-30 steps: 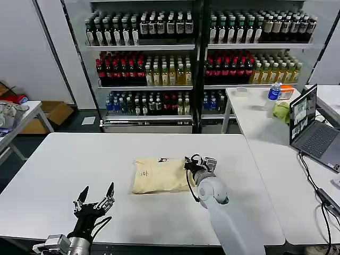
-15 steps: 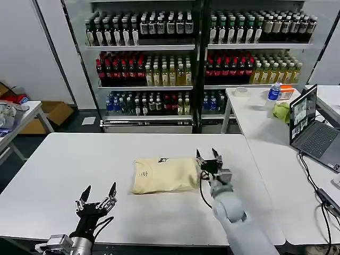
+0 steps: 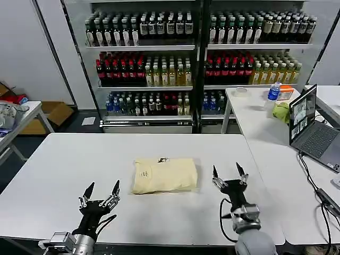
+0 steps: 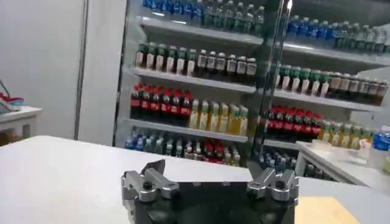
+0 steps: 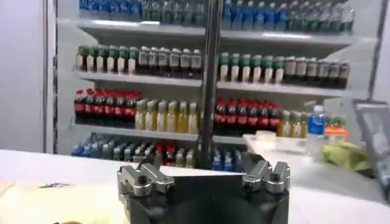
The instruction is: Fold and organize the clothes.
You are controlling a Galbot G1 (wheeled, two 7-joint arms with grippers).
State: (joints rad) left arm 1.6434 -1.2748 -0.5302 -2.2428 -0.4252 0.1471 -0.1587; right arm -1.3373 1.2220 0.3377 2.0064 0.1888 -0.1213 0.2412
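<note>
The head view takes in the whole white table (image 3: 64,164) with the cream T-shirt (image 3: 164,175) folded into a neat rectangle at its middle, a small dark label mark near its far edge. The right gripper (image 3: 229,177) stands just right of the shirt, clear of it, jaws spread wide and empty; the left gripper (image 3: 101,192) waits near the front-left edge, also wide open, holding nothing. The wrist views look level across the table to the drink shelves (image 5: 201,67), catching only a cream corner of the shirt
</note>
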